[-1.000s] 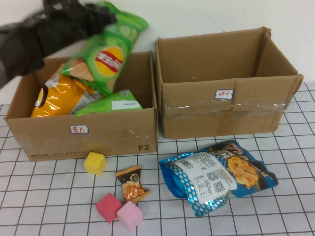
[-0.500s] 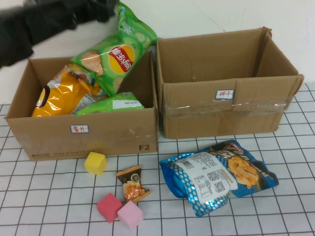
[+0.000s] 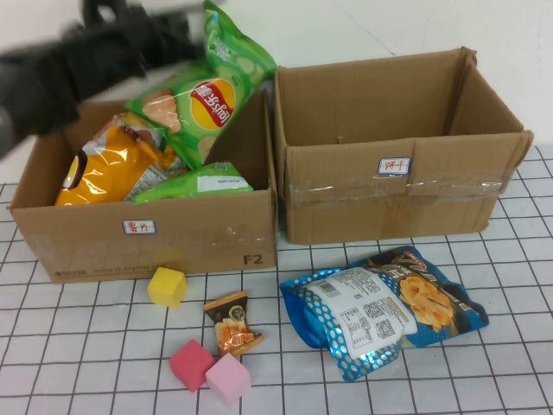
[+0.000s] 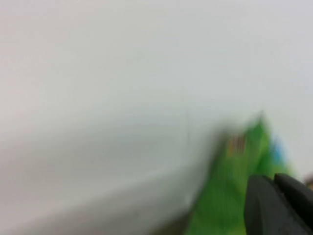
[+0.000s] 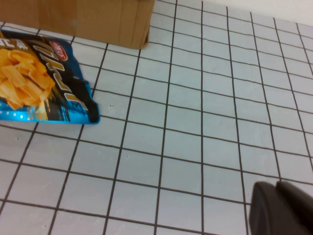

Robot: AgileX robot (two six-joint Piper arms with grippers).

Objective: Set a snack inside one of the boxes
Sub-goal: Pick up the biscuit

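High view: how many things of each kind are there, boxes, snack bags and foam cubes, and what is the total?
Brown cardboard boxes: 2
Snack bags: 5, green, orange, light green, blue, small brown
Foam cubes: 3, yellow, red, pink
Total: 10

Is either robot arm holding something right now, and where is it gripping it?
The blurred left gripper sits at the top edge of the green crisp bag leaning in the left cardboard box; whether it grips cannot be told. The right gripper holds nothing.
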